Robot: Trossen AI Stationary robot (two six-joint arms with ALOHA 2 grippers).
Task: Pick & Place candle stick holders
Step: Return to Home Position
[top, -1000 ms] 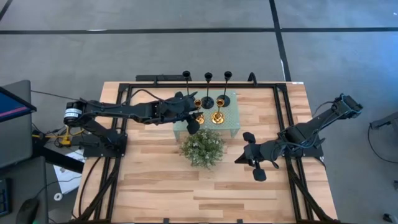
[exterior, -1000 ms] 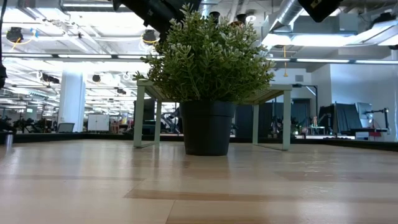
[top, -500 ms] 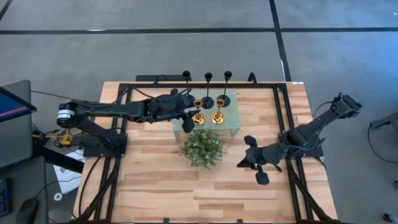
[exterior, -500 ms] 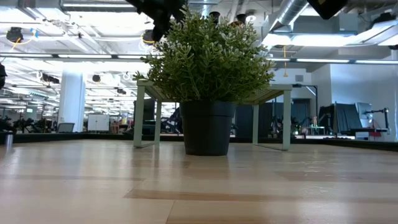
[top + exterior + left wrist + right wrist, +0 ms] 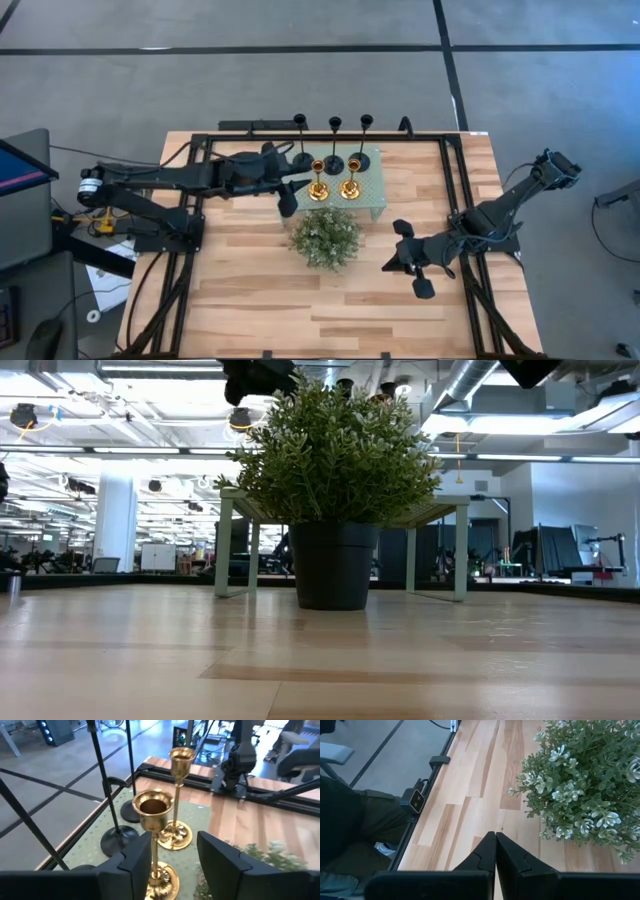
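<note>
Table first: the pale green shelf sits toward one long edge, w/ the plant just beside it on the open side.

Your right hand hangs over the table's right part, well apart from the shelf. Its fingers are pressed together w/ nothing in them, pointing past the plant at the bare table.

Your left hand is the one to mind. It's at the shelf's left end, fingers partly open, empty.

All five candle stick holders are up on the shelf, upright. The three black holders stand in a row along the back, and the two gold ones are in front. The nearer gold holder is dead ahead of the left hand, just past the fingertips, stem vertical and in line w/ the gap. The other gold holder is beside it, further right.

Imo placing looks done and only the trip home is left. Pull the left hand straight back along its own axis, away from that stem, before you swing. The black stems are tall and close, so a sideways sweep could clip them. The right arm has nothing near it.
</note>
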